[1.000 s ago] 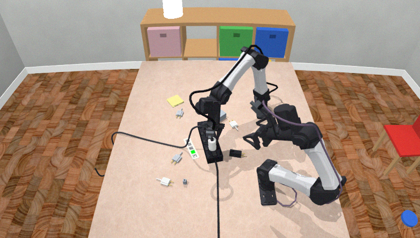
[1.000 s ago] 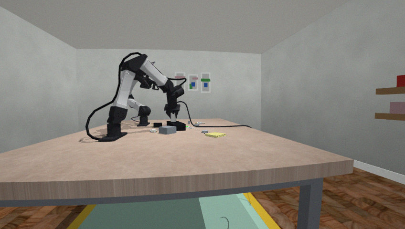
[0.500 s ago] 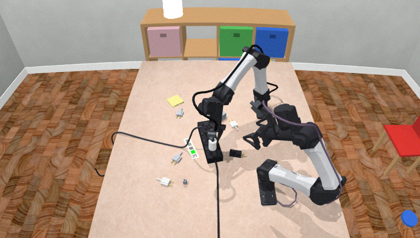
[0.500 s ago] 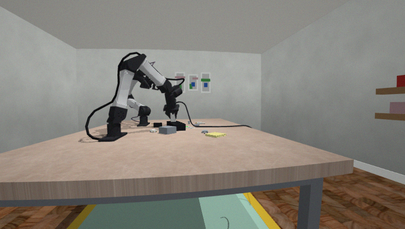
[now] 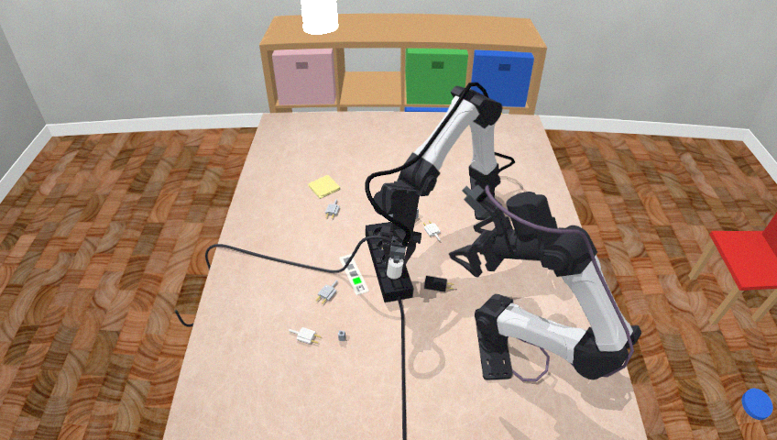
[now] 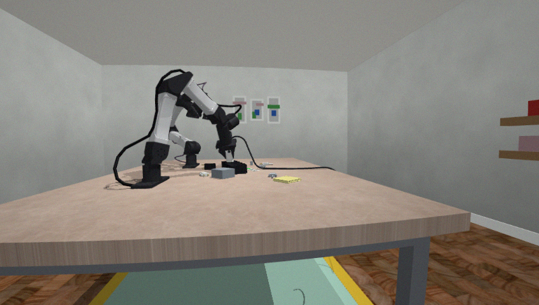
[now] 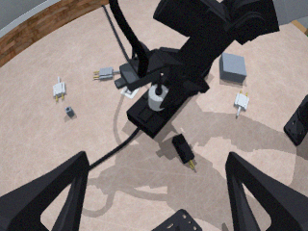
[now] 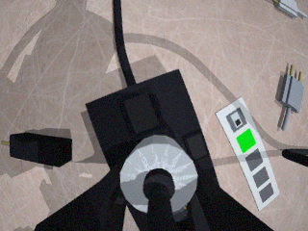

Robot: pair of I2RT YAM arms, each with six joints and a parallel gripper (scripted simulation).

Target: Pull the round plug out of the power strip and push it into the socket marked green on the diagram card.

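White round plug (image 5: 394,269) (image 6: 229,157) (image 7: 156,100) (image 8: 136,168) clamped in the right gripper (image 5: 396,255) (image 6: 229,152) (image 7: 156,99) (image 8: 158,164), over the black power strip (image 5: 397,290) (image 6: 239,168) (image 7: 146,118) (image 8: 164,93); seating depth hidden. Left gripper (image 5: 463,239) (image 7: 156,158) spread wide, well apart from the plug. Green-marked diagram card (image 5: 353,274) (image 8: 229,115) beside the strip.
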